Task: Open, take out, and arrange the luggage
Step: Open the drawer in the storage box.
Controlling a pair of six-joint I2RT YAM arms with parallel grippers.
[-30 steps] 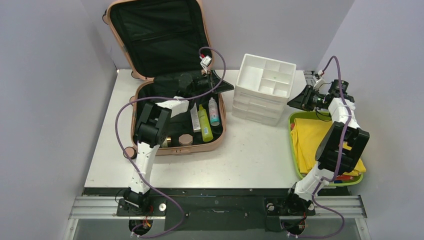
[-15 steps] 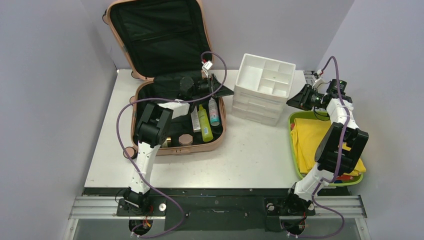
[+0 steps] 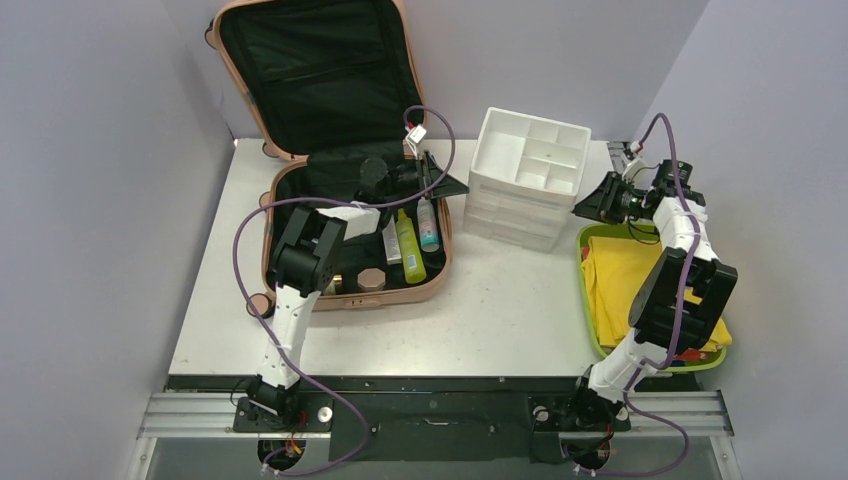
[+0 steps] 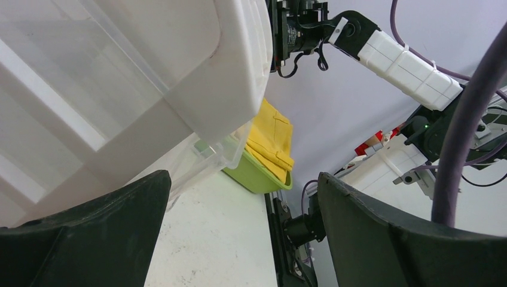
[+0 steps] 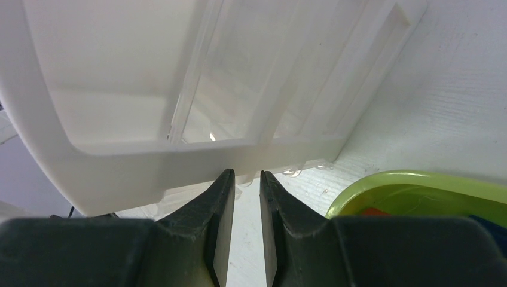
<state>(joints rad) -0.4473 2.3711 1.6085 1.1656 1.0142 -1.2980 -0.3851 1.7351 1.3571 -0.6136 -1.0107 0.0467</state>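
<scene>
The salmon-pink hard-shell suitcase point(image 3: 312, 85) lies open at the far left of the white surface point(image 3: 500, 300). Its base half rests flat with the opening facing up. The lid half stands nearly upright behind it and shows black fabric lining. Corners are rounded.

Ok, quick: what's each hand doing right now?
Left hand: open, empty.
Right hand: nearly closed at the drawer box; whether it grips anything cannot be told.
</scene>
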